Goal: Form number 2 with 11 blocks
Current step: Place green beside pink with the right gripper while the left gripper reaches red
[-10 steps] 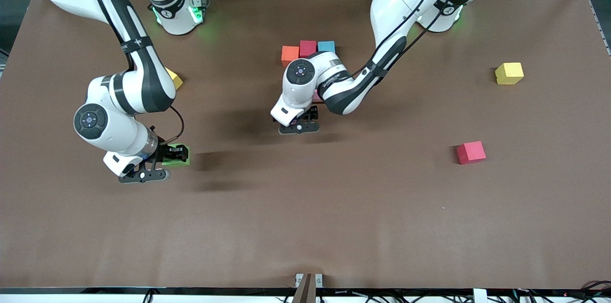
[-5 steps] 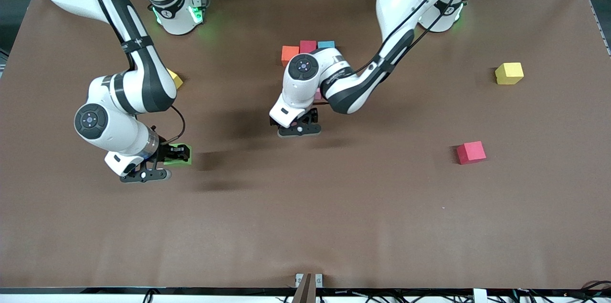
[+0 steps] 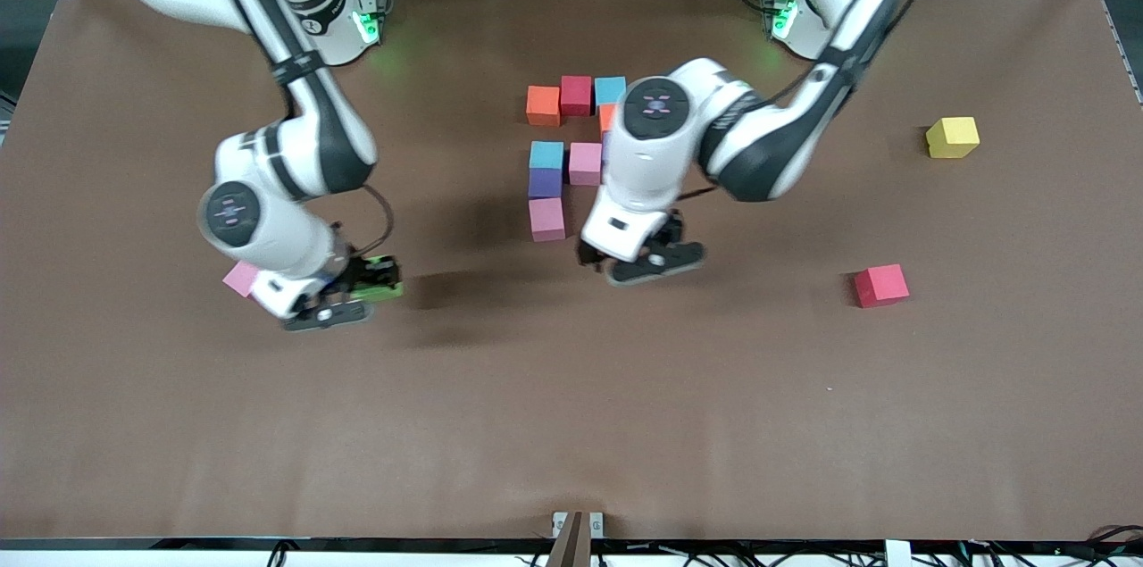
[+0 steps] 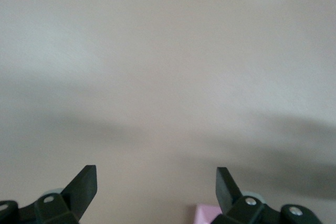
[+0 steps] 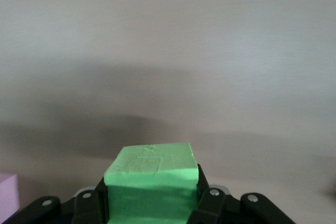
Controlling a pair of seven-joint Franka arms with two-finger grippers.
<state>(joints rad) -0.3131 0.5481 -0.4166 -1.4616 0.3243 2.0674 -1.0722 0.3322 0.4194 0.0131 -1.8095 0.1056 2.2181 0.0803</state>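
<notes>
a: carrying the green block (image 3: 382, 278) clamped tight between its fingers, the right gripper (image 3: 344, 295) hangs over bare table toward the right arm's end, well apart from the cluster of blocks (image 3: 571, 138).

b: and the left gripper (image 3: 638, 259)?

a: jaws wide apart and empty, over the table just beside the near pink block (image 3: 546, 219). a red block (image 3: 880, 285) sits alone toward the left arm's end; another pink block (image 3: 241, 279) lies beside the right arm.

b: how should the green one go down?

a: probably squared against a neighbour, edges flush, lowered flat before the fingers let go, without nudging the placed ones.
</notes>
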